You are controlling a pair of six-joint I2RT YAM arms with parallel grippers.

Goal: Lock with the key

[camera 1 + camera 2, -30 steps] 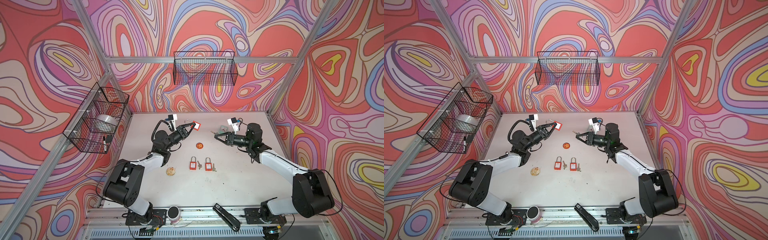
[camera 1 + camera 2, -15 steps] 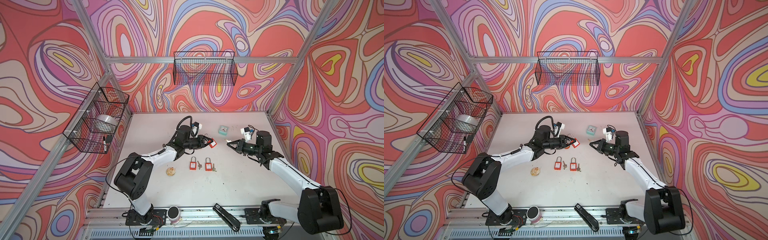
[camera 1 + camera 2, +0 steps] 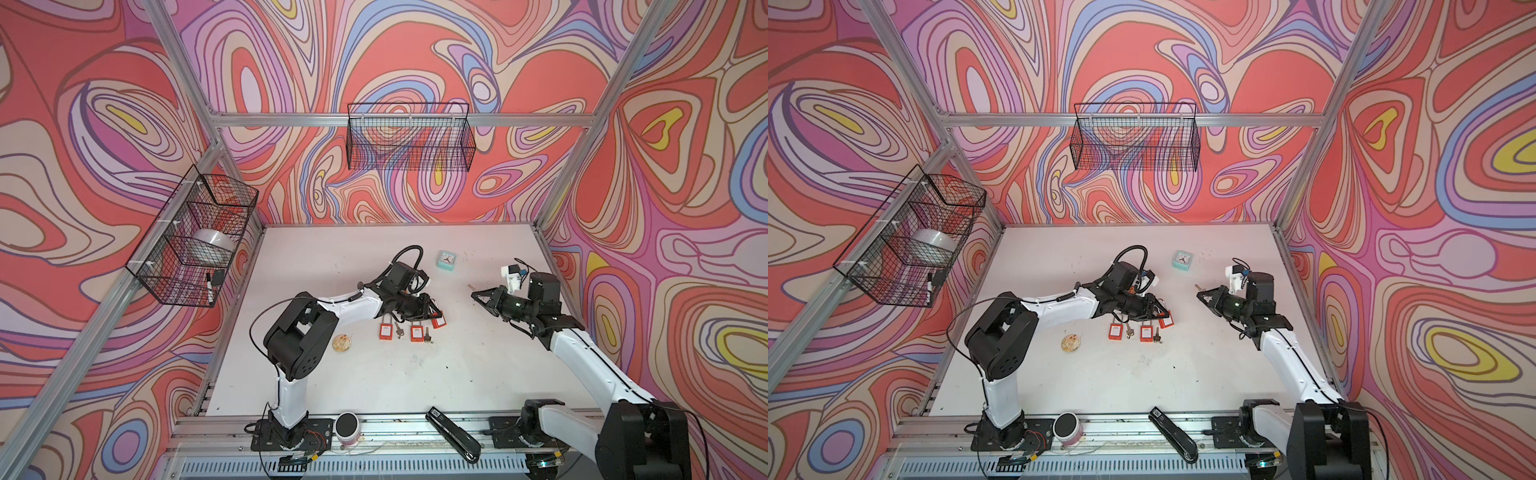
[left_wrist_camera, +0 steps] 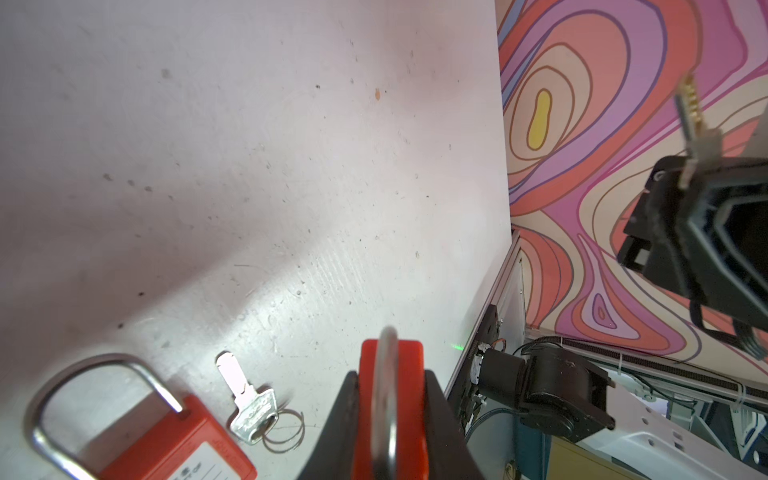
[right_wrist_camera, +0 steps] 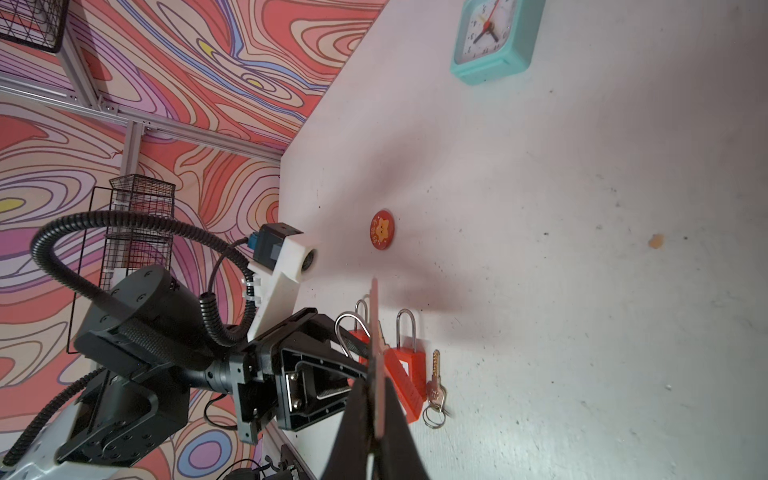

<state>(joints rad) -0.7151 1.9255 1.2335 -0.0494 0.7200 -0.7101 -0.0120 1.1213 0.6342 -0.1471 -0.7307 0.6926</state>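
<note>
In both top views your left gripper (image 3: 432,312) is clamped on the red padlock (image 3: 439,321), low over the table (image 3: 374,382) and just beside 2 spare padlocks (image 3: 385,331). Your right gripper (image 3: 478,295) is pinched tight on the key (image 3: 471,286), well apart from the lock. Bring them together slowly.

In the left wrist view the shackle faces the camera, so the keyway is hidden. It is probably on the far end, so turn that end toward the key.

In the right wrist view the blade shows edge-on. Line it up with the padlock body, and lift the padlock clear of the spares before you insert.
</note>
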